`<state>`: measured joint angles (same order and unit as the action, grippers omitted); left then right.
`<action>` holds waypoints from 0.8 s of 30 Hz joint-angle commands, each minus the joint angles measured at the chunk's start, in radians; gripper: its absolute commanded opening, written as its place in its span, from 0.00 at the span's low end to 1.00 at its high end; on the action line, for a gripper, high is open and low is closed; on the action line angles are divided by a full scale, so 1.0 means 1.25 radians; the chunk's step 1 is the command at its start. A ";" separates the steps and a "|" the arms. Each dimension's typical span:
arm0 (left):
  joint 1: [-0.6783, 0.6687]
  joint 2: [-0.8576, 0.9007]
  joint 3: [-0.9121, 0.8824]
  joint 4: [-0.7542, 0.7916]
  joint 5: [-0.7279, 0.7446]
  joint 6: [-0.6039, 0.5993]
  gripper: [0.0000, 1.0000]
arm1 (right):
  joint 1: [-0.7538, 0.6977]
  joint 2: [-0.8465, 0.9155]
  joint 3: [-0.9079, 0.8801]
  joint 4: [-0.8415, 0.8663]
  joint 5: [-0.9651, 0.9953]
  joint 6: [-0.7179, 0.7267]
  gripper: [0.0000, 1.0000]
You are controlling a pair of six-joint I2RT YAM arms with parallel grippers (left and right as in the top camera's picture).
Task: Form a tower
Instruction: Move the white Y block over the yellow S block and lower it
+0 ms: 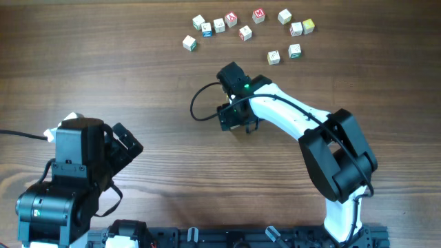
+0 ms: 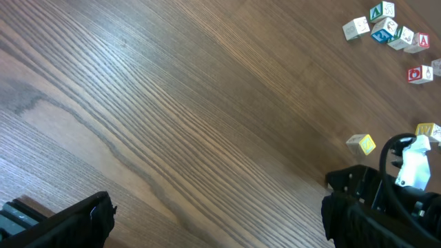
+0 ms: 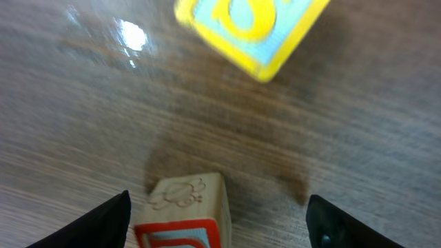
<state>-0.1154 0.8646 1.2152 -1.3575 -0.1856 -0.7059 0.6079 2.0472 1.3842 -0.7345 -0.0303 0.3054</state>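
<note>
The tower point(image 3: 185, 207) shows only as a red-edged cube between the parted, empty fingers of the right gripper point(image 3: 222, 224). A blurred, tilted yellow-edged cube point(image 3: 251, 27) sits beyond, over the tabletop point(image 3: 83, 117). The left gripper point(image 2: 213, 224) gapes wide, empty.

Many loose blocks point(image 1: 241, 31) lie at the far side of the worktop point(image 1: 138, 83). The right tool point(image 1: 236, 118) is in the middle, nearer than them. Between its fingers point(image 3: 103, 220) one block point(image 3: 185, 210) sits on the worktop, touching neither. Past it is a tilted block point(image 3: 251, 27). The left tool point(image 1: 124, 145) is at the near left.
</note>
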 commanded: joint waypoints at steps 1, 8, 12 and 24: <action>0.005 0.000 -0.004 0.002 0.001 -0.010 1.00 | 0.001 -0.018 -0.023 0.020 -0.013 -0.034 0.56; 0.005 0.000 -0.004 0.002 0.002 -0.010 1.00 | 0.001 -0.019 0.076 -0.048 -0.009 0.057 0.28; 0.005 0.000 -0.004 0.002 0.002 -0.010 1.00 | 0.000 -0.019 0.215 -0.117 0.013 0.124 0.32; 0.005 0.000 -0.004 0.002 0.002 -0.010 1.00 | -0.069 0.087 0.275 -0.085 0.013 0.289 0.35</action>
<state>-0.1154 0.8646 1.2152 -1.3575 -0.1856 -0.7059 0.5266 2.0964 1.7138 -0.8555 0.0013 0.5972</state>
